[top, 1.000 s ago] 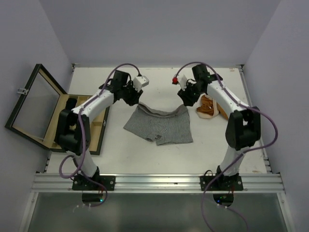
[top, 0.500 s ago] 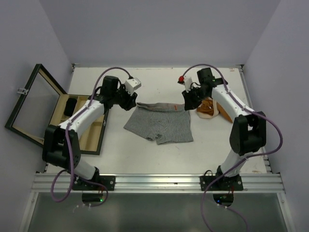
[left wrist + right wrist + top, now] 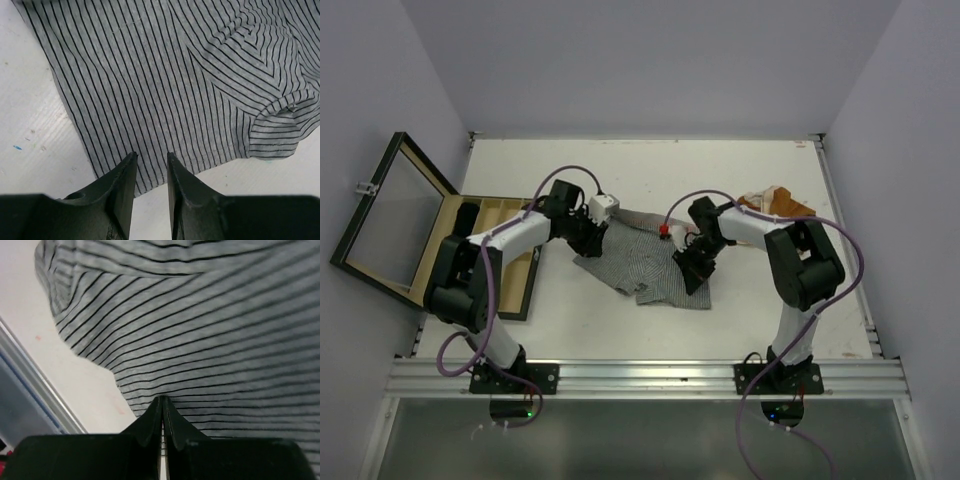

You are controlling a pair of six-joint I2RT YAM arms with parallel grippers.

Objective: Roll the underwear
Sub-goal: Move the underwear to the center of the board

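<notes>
At table centre, between both arms: the underwear [image 3: 645,262], grey w/ thin black stripes, mostly flat, one leg hem curled into a soft fold. Left gripper [image 3: 151,156] at its far-left edge, jaws narrowly apart over the hem, nothing clamped. Right gripper [image 3: 161,399] down on its right side, jaws closed tip to tip; poss. a fold pinched, too close to tell.

Risks:
- W/ only one side gripped, drags & skews instead of rolling, giving a lopsided, loose roll.
- Thin knit, so may slip out of a shallow pinch.
- Could also catch a double layer & bunch up.

Orange-brown garment [image 3: 775,200] well apart at far right, no interference.
</notes>
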